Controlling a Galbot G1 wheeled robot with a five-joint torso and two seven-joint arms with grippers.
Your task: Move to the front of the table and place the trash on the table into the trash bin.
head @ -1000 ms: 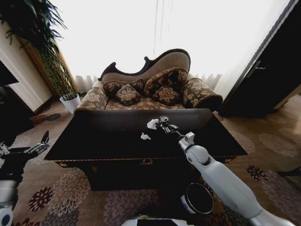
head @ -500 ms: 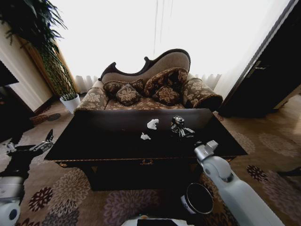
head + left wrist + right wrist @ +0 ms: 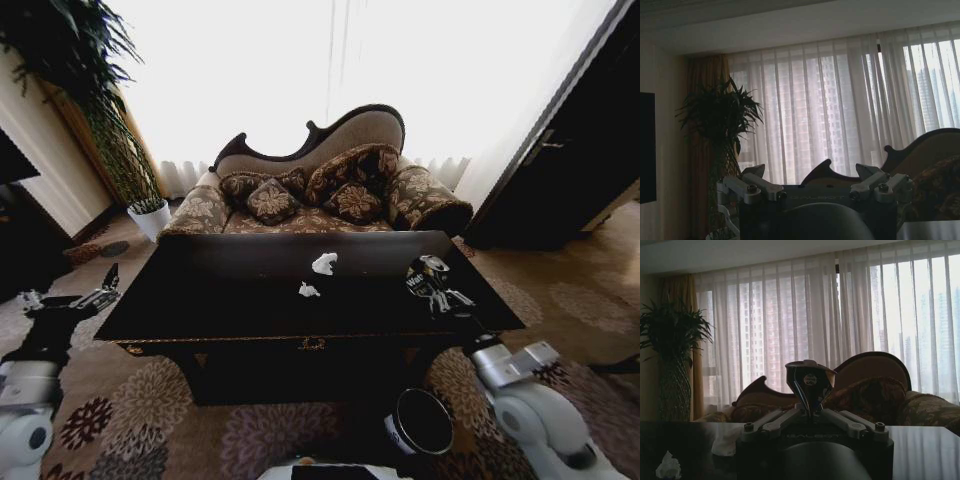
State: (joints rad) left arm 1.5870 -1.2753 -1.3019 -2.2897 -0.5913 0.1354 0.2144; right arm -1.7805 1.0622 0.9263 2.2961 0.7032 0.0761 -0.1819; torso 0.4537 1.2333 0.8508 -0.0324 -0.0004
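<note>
Two white paper bits and one dark shiny piece are what we can make out of the trash. Largest first: the surface, glossy black, spreads across the middle of the head view. The trash bin stands on the carpet at about 5 o'clock from the surface's centre, just in front of its front edge.

The right hand hangs over the surface's right end, at roughly 3 o'clock from the paper. In the right wrist view its fingers are drawn in and clamped on the dark shiny object, which stands up between them. We judge this piece light, thin-walled and slick; too hard a squeeze could dent it, and a loose one could let it slip, so a hold low on its narrow stem seems the safest place.

The left hand waits off the surface's left edge at 9 o'clock, fingers spread wide and holding nothing.

The larger paper bit lies near the surface's centre; the smaller paper bit sits just at 7 o'clock from it. Both look crumpled, soft and nearly weightless: a pinch across the middle should hold them.
</note>
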